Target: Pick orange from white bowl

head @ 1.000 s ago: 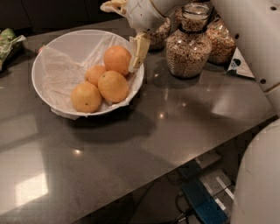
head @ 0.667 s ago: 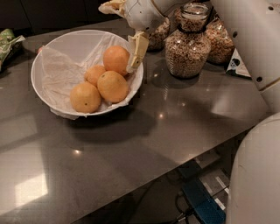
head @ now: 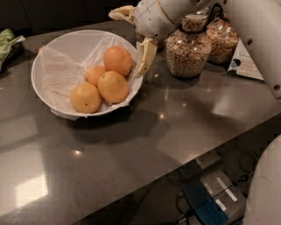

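Observation:
The white bowl, lined with crinkled white paper, stands at the back left of the dark table. It holds several oranges. The orange, the deepest in colour, lies at the bowl's right back side. A smaller orange and two yellower ones lie in front of it. My gripper is open over the bowl's right rim. One finger hangs just right of the orange and the other is behind and above it. It holds nothing.
Glass jars of grains stand right of the bowl, close behind my arm. A card leans at the far right. A green packet lies at the far left. The table's front edge runs diagonally at the lower right.
My gripper has shifted slightly to the right and down beside the orange. The bowl and the oranges have not moved.

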Tool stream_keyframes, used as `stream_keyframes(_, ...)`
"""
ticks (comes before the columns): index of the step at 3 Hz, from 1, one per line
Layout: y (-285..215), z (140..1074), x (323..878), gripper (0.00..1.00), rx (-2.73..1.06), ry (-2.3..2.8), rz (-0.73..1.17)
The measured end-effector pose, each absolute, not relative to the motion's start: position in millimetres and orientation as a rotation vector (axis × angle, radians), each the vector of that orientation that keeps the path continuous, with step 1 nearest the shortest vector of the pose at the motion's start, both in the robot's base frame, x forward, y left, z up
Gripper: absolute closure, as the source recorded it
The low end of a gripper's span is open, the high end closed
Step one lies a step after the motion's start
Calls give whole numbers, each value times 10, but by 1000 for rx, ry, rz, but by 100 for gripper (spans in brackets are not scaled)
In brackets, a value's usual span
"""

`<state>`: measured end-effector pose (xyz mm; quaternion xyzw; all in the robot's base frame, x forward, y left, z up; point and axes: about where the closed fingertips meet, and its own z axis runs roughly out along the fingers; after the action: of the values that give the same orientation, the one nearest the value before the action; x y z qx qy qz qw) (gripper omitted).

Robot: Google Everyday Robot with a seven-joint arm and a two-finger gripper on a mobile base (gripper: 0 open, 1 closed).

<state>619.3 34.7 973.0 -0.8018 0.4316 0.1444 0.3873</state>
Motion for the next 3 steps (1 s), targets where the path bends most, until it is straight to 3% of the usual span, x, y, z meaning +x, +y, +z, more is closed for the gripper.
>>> stream_keyframes(3,348,9729,6193,11,-2040,1098,368)
